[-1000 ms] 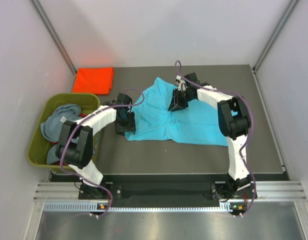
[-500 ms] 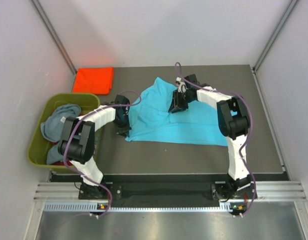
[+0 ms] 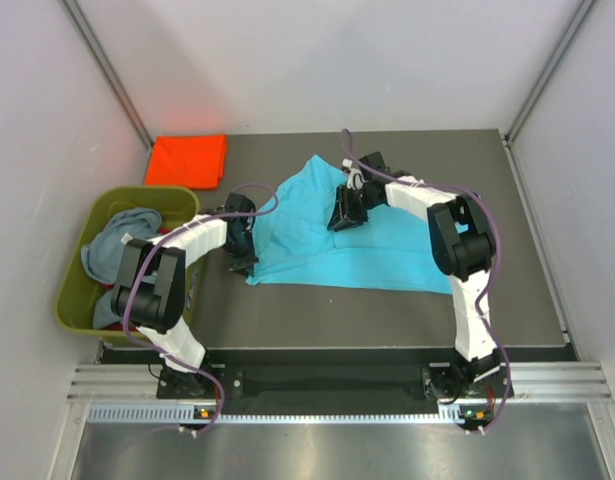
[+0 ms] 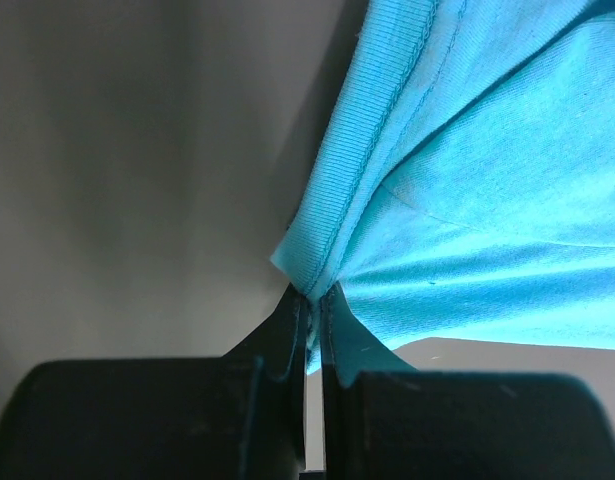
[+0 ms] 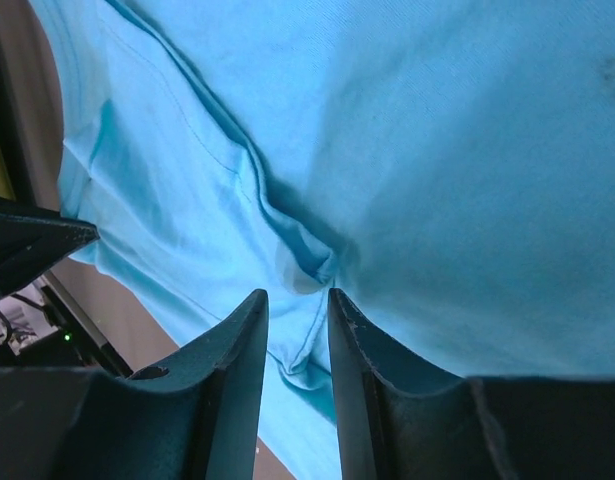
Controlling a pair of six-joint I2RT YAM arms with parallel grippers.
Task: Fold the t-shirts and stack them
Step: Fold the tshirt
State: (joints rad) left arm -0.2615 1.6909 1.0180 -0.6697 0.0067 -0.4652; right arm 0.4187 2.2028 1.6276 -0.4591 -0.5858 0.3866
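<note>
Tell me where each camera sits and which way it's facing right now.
Top external: above, behind the bases, looking down on the table; both arms show.
Left wrist: looks along the left gripper at the turquoise shirt hem it pinches.
Right wrist: looks down past the right gripper, part open at a pucker mid-shirt.
Shared: all three see that shirt.

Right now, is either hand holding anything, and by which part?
The left hand pinches the turquoise t-shirt by its stitched edge. The right hand sits at a mid-shirt crease; grip cannot be told.

Even bright overhead light, soft shadows, orange-red shirt (image 3: 186, 160) glows oversaturated upper left, wrist cams' foreground blurry, dark
</note>
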